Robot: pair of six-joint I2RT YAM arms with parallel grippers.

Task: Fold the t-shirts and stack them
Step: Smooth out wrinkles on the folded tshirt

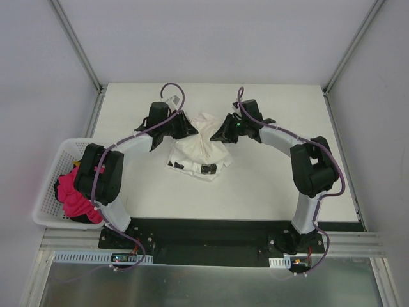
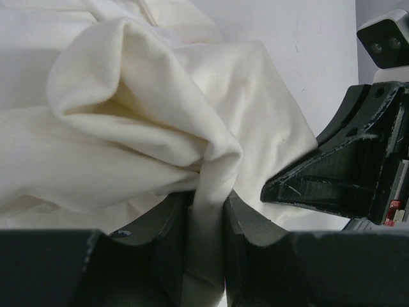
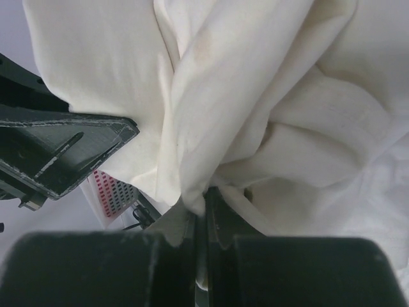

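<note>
**Near left edge:** A white basket (image 1: 46, 192) stands beside the left arm and holds pink cloth (image 1: 71, 195). It plays no part at present.

**Mid-table:** The printed shirt (image 1: 192, 170) lies crumpled on the table (image 1: 275, 185), with its black marks showing along the near side. The cream shirt (image 1: 203, 139) is heaped on top of it, touching it and partly covering it.

**Further out:**
- The left gripper (image 2: 206, 203) pinches a narrow fold of the cream shirt between its fingers.
- The right gripper (image 3: 203, 214) is pressed almost together on another thin fold of the same shirt.
- The two grippers stand close and face each other over the far part of the heap, with creased cloth gathered between them.

**Risks, as judged:**
- Both holds sit on bunched folds, not on a clear hem or shoulder. Drawing the grippers apart may open the shirt twisted or lopsided.
- The right hold takes very little cloth, so a sideways pull could slip it free.
- The cream shirt rests on the printed shirt, so raising it may drag the lower shirt along or leave it more crumpled.
- The grippers are near enough that an inward turn by either could bring their fingers into contact.
</note>
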